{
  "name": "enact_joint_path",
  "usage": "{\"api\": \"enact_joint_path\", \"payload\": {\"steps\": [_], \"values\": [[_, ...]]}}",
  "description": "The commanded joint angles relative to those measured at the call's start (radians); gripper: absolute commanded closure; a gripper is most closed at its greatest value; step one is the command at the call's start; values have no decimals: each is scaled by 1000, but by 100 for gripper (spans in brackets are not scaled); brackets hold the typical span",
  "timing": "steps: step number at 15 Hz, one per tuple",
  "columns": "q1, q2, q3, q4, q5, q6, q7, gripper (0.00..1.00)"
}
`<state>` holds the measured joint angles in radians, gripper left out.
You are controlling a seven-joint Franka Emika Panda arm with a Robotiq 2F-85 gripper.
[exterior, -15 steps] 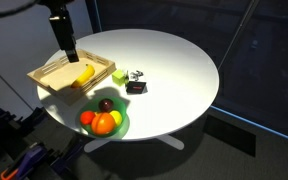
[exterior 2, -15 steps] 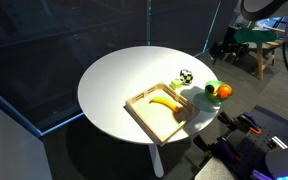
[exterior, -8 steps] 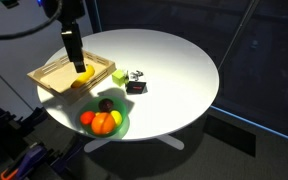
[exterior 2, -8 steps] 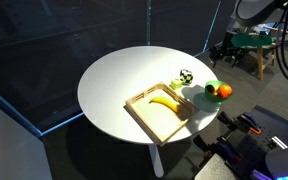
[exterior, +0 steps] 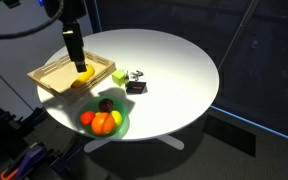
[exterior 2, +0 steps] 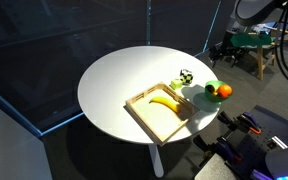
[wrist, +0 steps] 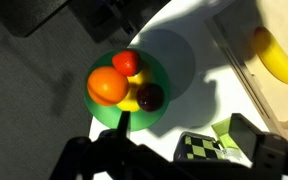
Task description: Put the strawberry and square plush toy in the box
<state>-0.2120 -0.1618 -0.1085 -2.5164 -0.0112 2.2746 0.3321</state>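
Take the round white table [exterior: 179, 70] as a clock face, with 6 at the edge nearest the camera in an exterior view. At 7, right at the rim, sits a green bowl [exterior: 123, 124]. In it the strawberry [exterior: 87, 118] lies at the bowl's 9, against an orange [exterior: 104, 124], with a maroon fruit [exterior: 106, 104] at 12. The wrist view shows the same heap from above.

Just toward 6 from the table's middle lies the plush toy, flat on the bare top, outside the box. Its side toward 12 is checkered. A green cube [exterior: 119, 75] stands at the toy's 9, just beside the box's corner.

The box [exterior: 46, 70] fills the 9 o'clock side and holds a banana [exterior 2: 164, 102]. The gripper [exterior: 81, 70] hangs upright, high up and not over the box. In the wrist view its fingers [wrist: 89, 160] stand wide apart with nothing between them.

Beyond the table the floor is dark and dark panels close in the space. A bench [exterior 2: 246, 42] with gear stands far off.

Compared with a second ago, the gripper is lower and now hides part of the banana. Nothing has shifted since half a second ago. The fruit, toy, cube and box lie where they were.
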Motion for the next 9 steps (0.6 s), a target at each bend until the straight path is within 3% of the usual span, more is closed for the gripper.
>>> {"api": "enact_joint_path", "payload": {"steps": [1, 9], "values": [[5, 1, -9, -7, -9, 13, 14, 0], [-17, 13, -34, -82, -25, 75, 91, 0]]}}
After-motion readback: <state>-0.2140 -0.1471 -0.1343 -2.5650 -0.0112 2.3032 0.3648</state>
